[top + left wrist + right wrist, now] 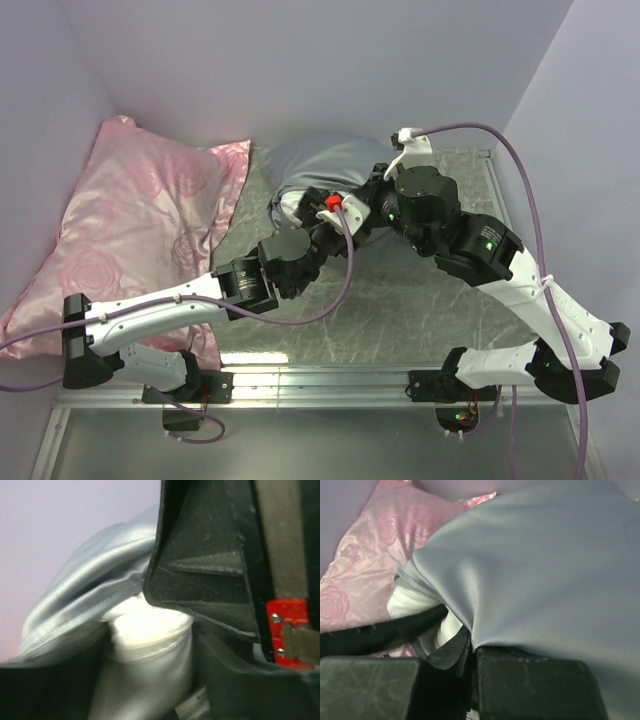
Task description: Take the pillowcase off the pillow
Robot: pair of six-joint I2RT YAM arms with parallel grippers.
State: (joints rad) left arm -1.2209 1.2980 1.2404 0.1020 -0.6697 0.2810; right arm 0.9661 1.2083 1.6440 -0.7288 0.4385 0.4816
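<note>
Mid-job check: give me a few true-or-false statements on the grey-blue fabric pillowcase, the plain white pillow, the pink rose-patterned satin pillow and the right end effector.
1. The plain white pillow is fully out of the grey-blue fabric pillowcase. False: only one end peeks out of the opening.
2. The pink rose-patterned satin pillow lies to the left of the pillowcase. True.
3. The pillowcase's opening faces the pink pillow. True.
4. The right end effector hangs clear of all fabric. False: a fold of the pillowcase runs down between its fingers, which look closed on it.
</note>
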